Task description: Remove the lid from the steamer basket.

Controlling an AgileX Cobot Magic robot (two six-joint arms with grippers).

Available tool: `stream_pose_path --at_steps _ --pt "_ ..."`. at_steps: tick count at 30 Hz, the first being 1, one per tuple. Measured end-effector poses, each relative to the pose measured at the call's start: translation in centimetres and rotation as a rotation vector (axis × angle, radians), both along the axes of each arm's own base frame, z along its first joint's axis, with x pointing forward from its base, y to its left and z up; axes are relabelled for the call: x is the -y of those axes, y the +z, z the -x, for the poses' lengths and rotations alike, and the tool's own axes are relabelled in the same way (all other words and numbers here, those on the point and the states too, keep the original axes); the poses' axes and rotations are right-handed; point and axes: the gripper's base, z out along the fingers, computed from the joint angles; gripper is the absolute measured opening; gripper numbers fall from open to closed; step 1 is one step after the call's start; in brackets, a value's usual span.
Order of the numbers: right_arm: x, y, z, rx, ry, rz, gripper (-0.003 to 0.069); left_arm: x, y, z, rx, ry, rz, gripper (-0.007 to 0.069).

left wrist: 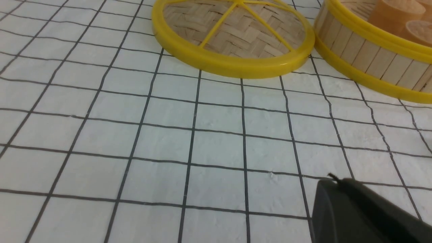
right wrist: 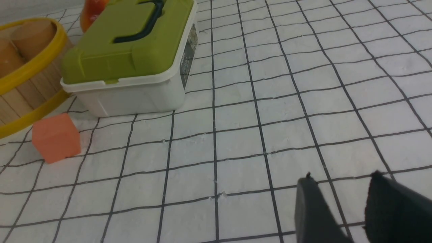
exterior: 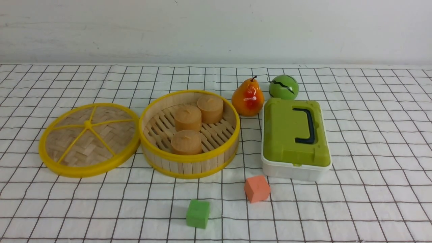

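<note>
Over the cloth on the left side, I had the left gripper (left wrist: 332, 179) closed, nothing in it. Beyond it lay the lid (exterior: 88, 140), flat, just beside the steamer basket (exterior: 160, 163) on the basket's left. The right gripper (right wrist: 341, 175) stood open, farther off. The lid appeared already removed; I judged that only arm clearance remained.
</note>
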Motion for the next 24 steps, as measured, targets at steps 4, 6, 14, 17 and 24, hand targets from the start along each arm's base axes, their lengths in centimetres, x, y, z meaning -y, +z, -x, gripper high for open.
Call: stream_pose_path --at_steps 4,6,14,17,24 --pt "0.00 0.00 0.00 0.000 0.000 0.000 0.0240 0.00 0.00 0.00 0.000 0.000 0.000 -0.0008" --pt "0.00 0.00 0.00 0.000 0.000 0.000 0.0240 0.00 0.00 0.00 0.000 0.000 0.000 -0.0007" --pt "0.00 0.00 0.00 0.000 0.000 0.000 0.0240 0.00 0.00 0.00 0.000 0.000 0.000 0.0000" --pt "0.00 0.00 0.00 0.000 0.000 0.000 0.0240 0.00 0.00 0.00 0.000 0.000 0.000 0.0001" --pt "0.00 0.00 0.00 0.000 0.000 0.000 0.0240 0.00 0.00 0.00 0.000 0.000 0.000 0.0008"
